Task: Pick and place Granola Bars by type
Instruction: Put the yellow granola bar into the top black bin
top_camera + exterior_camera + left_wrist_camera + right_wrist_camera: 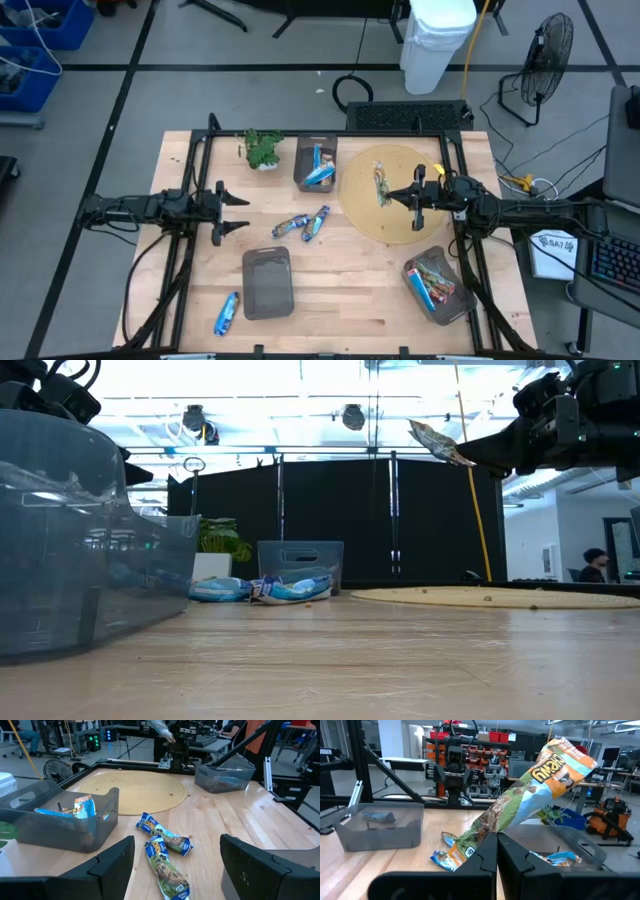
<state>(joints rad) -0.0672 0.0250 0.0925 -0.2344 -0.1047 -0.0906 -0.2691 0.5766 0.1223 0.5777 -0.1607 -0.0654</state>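
My right gripper (395,194) hovers over the round tan mat (372,212) and is shut on a tan and green granola bar (380,185), which shows high up in the low view (440,442). My left gripper (240,210) is open near the table's left, level, facing two blue bars (165,847) that lie flat on the wood (303,224). Another blue bar (227,313) lies near the near edge. The far bin (316,165) holds blue bars, and the near right bin (438,285) holds reddish and blue ones. My right gripper (497,845) pinches the tan and green bar by its lower end (487,827) between the two fingers. The fingers come in level from the table's right. The bar sticks out beyond the fingertips, slanting upward (555,762), lifted clear above the mat.
An empty dark bin (267,283) stands near the table's near edge, left of centre. A small green plant (262,148) sits at the far edge beside the far bin. Black frame rails run along the table's left and right sides. Bare wood lies between the bins.
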